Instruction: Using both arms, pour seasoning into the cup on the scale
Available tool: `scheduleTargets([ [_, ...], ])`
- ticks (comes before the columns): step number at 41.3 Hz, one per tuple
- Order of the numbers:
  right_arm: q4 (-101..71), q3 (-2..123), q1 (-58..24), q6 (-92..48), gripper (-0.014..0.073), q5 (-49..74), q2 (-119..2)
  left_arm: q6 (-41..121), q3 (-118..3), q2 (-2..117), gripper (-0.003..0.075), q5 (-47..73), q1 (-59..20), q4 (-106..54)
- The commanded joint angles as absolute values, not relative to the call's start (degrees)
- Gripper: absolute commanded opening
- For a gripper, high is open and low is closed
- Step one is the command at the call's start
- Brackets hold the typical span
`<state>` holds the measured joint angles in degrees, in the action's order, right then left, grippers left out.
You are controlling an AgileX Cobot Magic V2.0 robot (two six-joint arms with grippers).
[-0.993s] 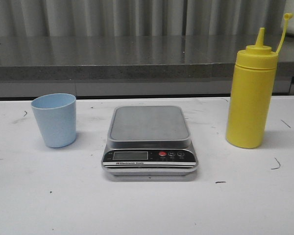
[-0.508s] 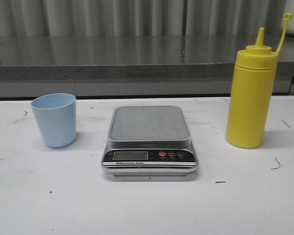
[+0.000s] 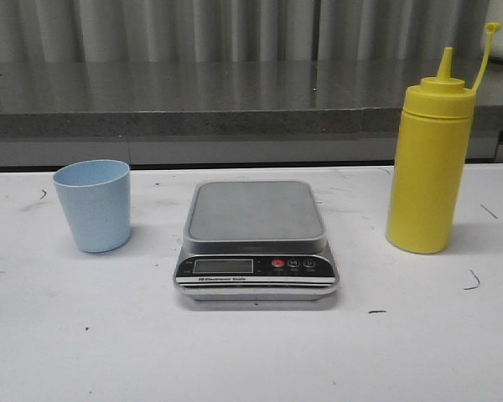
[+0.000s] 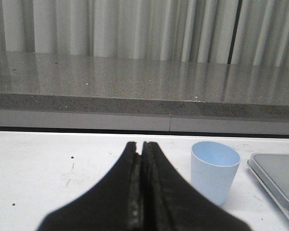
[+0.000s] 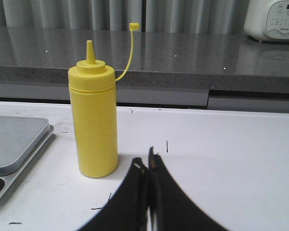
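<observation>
Nothing has shifted since the earlier front pictures: the cup point(image 3: 92, 205), the scale point(image 3: 256, 243) and the bottle point(image 3: 430, 151) stand exactly where they stood, and no arm has entered the front view. The pale blue cup stands upright on the white table point(image 3: 251, 352), well to the left of the scale and apart from it, so the steel platform of the scale is bare. The yellow bottle stands upright to the right of the scale, also apart from it, its nozzle uncapped and the cap held up on its thin strap. The table top is white with small dark scuffs and marks; behind it runs a grey speckled ledge point(image 3: 235, 96), and behind that hang pale pleated curtains point(image 3: 235, 29). In the right wrist view a white appliance point(image 5: 273, 20) sits on the ledge. The black front panel of the scale carries a blank display, a red button and a line of white print too small to read with certainty. The left gripper point(image 4: 140, 154) shows its two black fingers pressed together with nothing between them, some way short of the cup. The right gripper point(image 5: 145, 166) is likewise pressed together and empty, some way short of the bottle.
</observation>
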<state>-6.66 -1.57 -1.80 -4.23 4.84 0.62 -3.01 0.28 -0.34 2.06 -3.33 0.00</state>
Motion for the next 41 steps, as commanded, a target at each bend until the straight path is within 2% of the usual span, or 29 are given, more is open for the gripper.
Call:
scheduleTargets([
  [1, -6.77, -1.2, -1.85, -4.68, -0.0068, -1.42, 1.56, -3.53, 1.21, -1.17, -0.002, -3.54, -3.27, -0.57],
  [7, -7.0, 2.56, -1.91, -4.63, -0.0068, 0.5, 1.51, -3.53, -3.17, -1.06, -0.002, -1.66, -3.27, -3.16],
  [14, -6.26, 12.16, -1.91, -4.74, -0.0068, 8.31, 0.62, -3.53, -13.95, 1.46, -0.002, 7.2, -3.27, -2.7],
  [27, -3.75, 28.17, -1.91, -4.79, -0.0068, 21.84, -12.11, -3.53, -35.57, 15.92, -0.002, 24.16, -3.27, 1.39],
  [41, -3.51, 28.92, -1.91, -4.79, -0.0068, 27.54, -25.18, -3.53, -37.15, 25.33, -0.002, 30.81, -3.27, 1.15],
])
